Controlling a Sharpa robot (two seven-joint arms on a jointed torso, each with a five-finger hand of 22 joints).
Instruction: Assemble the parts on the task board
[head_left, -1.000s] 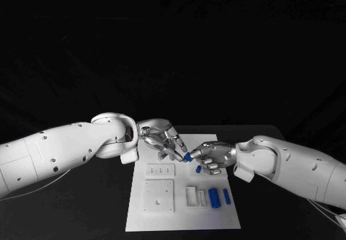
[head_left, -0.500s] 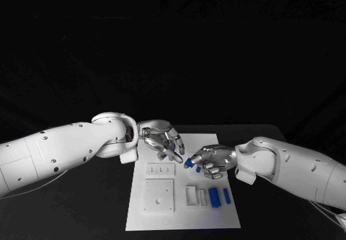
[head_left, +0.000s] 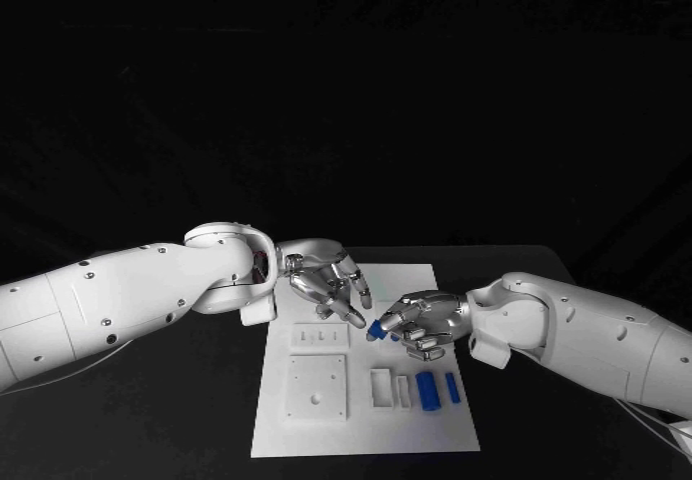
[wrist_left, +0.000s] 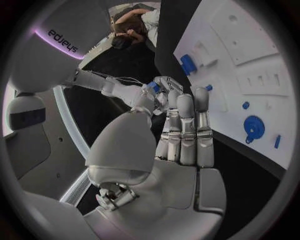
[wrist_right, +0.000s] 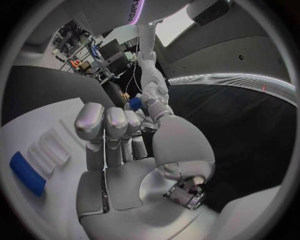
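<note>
The white task board (head_left: 361, 435) lies in the middle of the black table. My right hand (head_left: 421, 322) hovers over the board's middle and pinches a small blue part (head_left: 376, 327) between thumb and a fingertip; the right wrist view shows this part (wrist_right: 134, 103) at the fingertips. My left hand (head_left: 326, 284) hangs over the board just left of its middle with its fingers spread, pointing down and holding nothing. Its fingertips (head_left: 355, 321) end just left of the pinched part. Two blue cylinders (head_left: 427, 390) (head_left: 453, 388) lie at the board's near right.
White slotted blocks (head_left: 320, 341) and a square plate (head_left: 317, 390) sit on the board's left half. A blue gear-like piece (wrist_left: 253, 127) and small blue pieces (wrist_left: 245, 105) lie on the board (wrist_left: 219, 45) in the left wrist view. Black table surrounds the board.
The right hand has carried the small blue part slightly toward the board's near edge, still close beside the left fingertips. The left hand has barely moved.
</note>
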